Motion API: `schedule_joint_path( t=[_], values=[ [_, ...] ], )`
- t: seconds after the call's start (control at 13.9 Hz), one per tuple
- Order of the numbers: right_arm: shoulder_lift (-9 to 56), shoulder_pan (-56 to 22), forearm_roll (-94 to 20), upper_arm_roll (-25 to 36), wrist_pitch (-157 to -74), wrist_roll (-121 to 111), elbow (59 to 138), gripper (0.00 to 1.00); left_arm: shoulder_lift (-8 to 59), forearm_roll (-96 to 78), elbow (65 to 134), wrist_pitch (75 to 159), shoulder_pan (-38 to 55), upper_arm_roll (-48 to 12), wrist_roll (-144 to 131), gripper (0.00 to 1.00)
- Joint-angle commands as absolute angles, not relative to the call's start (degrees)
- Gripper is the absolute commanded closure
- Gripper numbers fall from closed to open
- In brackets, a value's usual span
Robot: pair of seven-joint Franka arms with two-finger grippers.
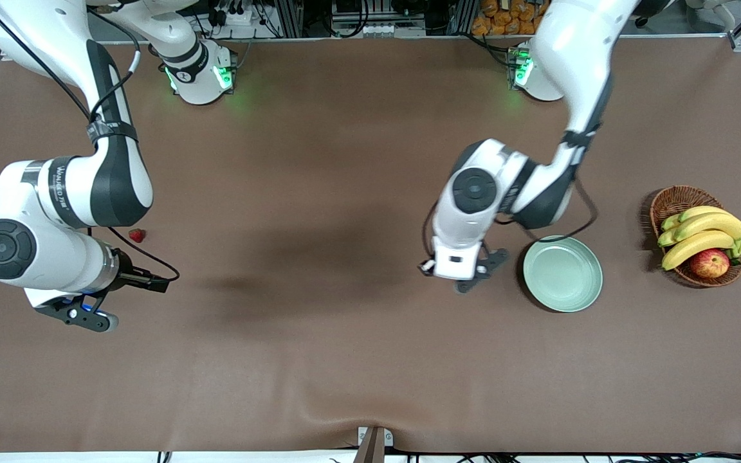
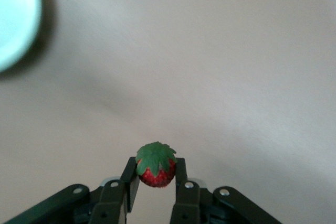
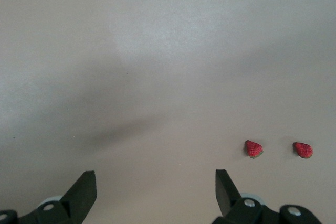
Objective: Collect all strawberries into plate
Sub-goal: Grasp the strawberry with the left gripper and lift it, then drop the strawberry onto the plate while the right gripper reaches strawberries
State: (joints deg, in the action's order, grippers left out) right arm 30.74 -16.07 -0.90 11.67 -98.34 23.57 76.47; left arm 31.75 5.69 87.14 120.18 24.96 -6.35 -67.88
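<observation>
Strawberry (image 2: 155, 167) pinched betw left gripper (image 2: 156, 179) fingers, lower centre of the left wrist view; plate (image 1: 563, 274) sits centre-right in front view, just beside that gripper. Right gripper (image 3: 155, 190) w/ jaws spread wide, empty, waiting at lower left of front view; two more strawberries (image 3: 253, 148) on the table near it. Risk: small round berry, narrow grip, may slip out during carry and roll off short of the plate.

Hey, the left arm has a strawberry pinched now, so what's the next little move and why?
Probably carry it sideways over the plate. The left hand is shut on a strawberry, beside the plate toward the right arm's end. The plate holds nothing yet. The right hand hangs open near two more strawberries.
</observation>
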Motion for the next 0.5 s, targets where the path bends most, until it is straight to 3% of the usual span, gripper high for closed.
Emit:
schedule_joint_path(
  t=[0.0, 0.43],
  values=[
    [29.5, -15.3, -0.6, 10.7, -98.3, 22.9, 77.5, 0.0, 27.5, 6.5, 88.9, 114.8, 19.7, -7.2, -59.4, 1.0],
    [29.4, -15.4, -0.6, 10.7, -98.3, 22.9, 77.4, 0.0, 25.4, 6.4, 89.6, 107.1, 10.1, -7.3, -38.7, 1.0]
  ],
)
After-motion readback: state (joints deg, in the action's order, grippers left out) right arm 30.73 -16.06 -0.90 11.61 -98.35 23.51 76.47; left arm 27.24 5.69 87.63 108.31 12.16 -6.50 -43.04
